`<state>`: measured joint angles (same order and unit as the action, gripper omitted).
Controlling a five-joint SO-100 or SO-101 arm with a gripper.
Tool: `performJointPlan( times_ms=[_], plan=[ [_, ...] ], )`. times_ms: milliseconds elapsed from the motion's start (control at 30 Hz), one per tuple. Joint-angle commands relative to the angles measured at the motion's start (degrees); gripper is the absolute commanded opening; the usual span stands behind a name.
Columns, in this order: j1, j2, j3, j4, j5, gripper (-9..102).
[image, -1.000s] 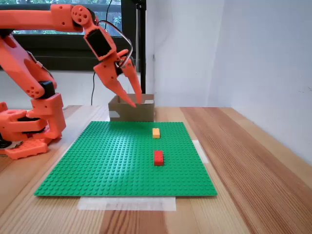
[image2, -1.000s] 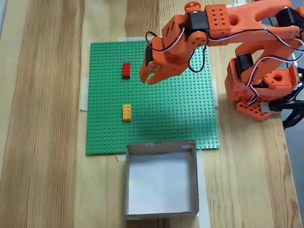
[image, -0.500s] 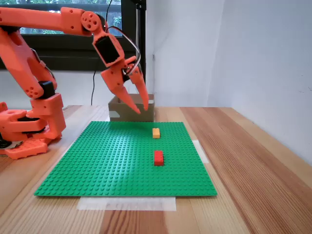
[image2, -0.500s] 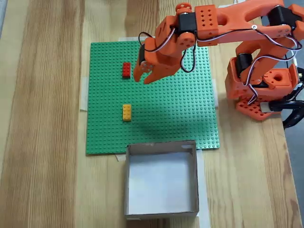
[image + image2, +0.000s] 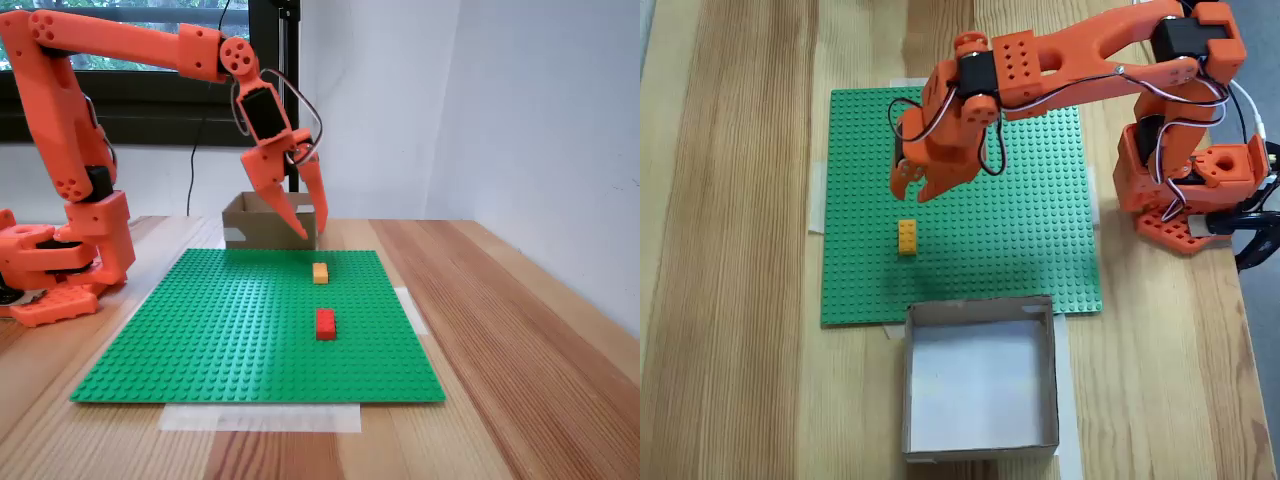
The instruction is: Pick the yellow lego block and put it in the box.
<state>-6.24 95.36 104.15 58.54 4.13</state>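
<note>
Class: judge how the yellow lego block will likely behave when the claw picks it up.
The yellow lego block is a small plastic brick, so probably rigid and light. It sits on the studded green baseplate; if pressed on, it may resist lifting. Smooth sides might slip.

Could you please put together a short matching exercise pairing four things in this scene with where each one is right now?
Things:
1. yellow lego block
2. red brick
3. box
4. gripper

Places or states:
A. off the baseplate's edge, on the wooden table
B. open, raised above the baseplate
C. on the green baseplate, nearer the box
D. on the baseplate, farther from the box

Pairs: 1-C, 2-D, 3-A, 4-B
</note>
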Motion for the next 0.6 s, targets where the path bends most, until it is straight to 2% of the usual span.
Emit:
performJointPlan(
  times_ms=[0,267,567],
  plan=[
    [-0.26,-2.02,-3.78,0.79,-0.18,9],
    [-0.44,-8.0,-9.76,3.96,-0.44,12],
    [-0.44,-10.99,-10.9,3.25,-0.79,14]
  ],
)
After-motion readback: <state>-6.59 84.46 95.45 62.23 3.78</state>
